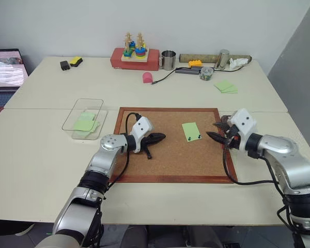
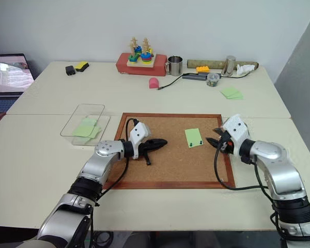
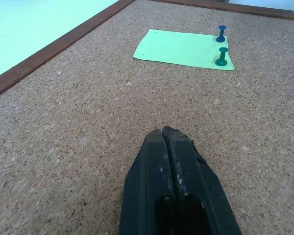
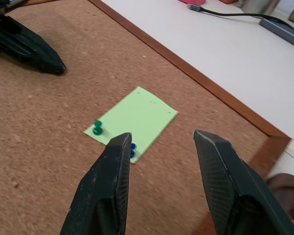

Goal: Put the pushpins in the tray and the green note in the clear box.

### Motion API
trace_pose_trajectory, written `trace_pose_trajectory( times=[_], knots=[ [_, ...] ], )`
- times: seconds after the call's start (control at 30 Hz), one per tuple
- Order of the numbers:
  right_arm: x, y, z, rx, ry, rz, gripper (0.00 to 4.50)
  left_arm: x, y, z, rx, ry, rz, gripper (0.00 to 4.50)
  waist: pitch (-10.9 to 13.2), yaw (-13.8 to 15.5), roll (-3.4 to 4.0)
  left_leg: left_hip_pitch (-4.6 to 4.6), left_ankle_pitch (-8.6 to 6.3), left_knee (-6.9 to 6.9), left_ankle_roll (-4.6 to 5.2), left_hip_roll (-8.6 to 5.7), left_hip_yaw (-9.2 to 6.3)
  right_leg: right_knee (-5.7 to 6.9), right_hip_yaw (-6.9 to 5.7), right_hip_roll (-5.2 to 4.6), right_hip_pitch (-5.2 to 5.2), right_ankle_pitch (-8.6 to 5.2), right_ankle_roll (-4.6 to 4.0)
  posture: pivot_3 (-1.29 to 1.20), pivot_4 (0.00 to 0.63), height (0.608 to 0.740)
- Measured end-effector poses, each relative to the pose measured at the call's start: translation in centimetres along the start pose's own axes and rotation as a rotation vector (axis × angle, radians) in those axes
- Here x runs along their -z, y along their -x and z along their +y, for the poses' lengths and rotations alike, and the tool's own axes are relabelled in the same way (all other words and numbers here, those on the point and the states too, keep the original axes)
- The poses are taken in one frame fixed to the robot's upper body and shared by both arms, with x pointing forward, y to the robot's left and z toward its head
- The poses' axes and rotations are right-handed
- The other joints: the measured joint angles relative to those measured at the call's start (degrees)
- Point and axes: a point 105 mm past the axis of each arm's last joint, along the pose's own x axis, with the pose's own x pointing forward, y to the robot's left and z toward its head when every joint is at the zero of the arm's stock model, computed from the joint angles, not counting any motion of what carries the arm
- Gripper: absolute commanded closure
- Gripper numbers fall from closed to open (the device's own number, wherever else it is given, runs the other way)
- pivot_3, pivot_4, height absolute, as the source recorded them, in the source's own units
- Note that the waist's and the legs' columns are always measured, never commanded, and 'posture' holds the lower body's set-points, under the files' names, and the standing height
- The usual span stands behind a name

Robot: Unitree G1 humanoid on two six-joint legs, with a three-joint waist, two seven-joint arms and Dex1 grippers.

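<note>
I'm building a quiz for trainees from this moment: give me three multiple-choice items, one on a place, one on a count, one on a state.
1. Where does the green note lie?
A. on the cork board
B. in the clear box
C. beside the metal mug

2. How many pushpins hold the note?
A. one
B. two
C. four

3. How do the two pincers stand?
A. both open
B. left open, right shut
C. left shut, right open

Answers:
1 A: the note lies flat on the cork inside the wooden frame.
2 B: two pins stand along one short edge.
3 C: the left pincer has its fingers pressed together; the right pincer shows a gap, empty.
</note>
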Motion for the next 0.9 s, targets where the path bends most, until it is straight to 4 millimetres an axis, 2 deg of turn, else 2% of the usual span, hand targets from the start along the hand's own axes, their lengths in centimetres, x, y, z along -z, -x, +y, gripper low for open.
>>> trace_pose_trajectory(
  times=[0.2, 0.33, 0.63, 0.77, 0.9],
  knots=[
    [1.0, -2.3, 1.8, -0.059, 0.003, 0.012, 2.43, -0.1, 0.0, 0.0, 0.006, -0.003, -0.001, 4.5, 0.0, 0.0, 0.0, -0.01, 0.0, 0.01, 0.0, 0.0, 0.0, 0.0, 0.0, 0.0, -0.01, 0.0, 0.0, 0.0, 0.15, 0.74],
    [1.7, -3.4, 0.8, -0.024, 0.007, 0.023, 2.43, -0.1, 0.0, 0.0, 0.009, -0.004, 0.0, 4.5, 0.0, 0.0, -0.01, -0.01, 0.0, 0.0, 0.0, 0.01, 0.0, 0.0, -0.01, 0.0, -0.01, 0.0, 0.0, 0.0, 0.15, 0.74],
    [3.0, -3.5, 0.2, -0.014, 0.007, 0.042, 2.43, 0.0, 0.1, 0.0, 0.008, -0.002, 0.003, 4.5, 0.0, 0.0, -0.01, 0.0, 0.0, -0.01, 0.0, 0.01, 0.0, 0.0, 0.0, 0.0, -0.01, 0.0, 0.0, 0.0, 0.15, 0.74],
    [3.3, -3.4, -0.1, -0.004, -0.004, 0.046, 2.97, 0.0, 0.2, 0.0, 0.008, -0.002, 0.004, 4.5, 0.0, 0.0, -0.01, 0.0, 0.0, -0.01, 0.0, 0.01, 0.0, 0.0, 0.0, 0.01, -0.02, 0.0, 0.0, 0.0, 0.15, 0.74],
    [3.4, -3.5, 0.0, -0.007, -0.018, 0.039, 3.85, 0.0, 0.2, 0.0, 0.006, -0.002, 0.005, 4.5, 0.0, 0.0, -0.01, 0.0, 0.0, -0.01, 0.0, 0.01, 0.0, 0.0, 0.0, 0.01, -0.02, 0.0, 0.0, 0.0, 0.15, 0.74]
  ],
)
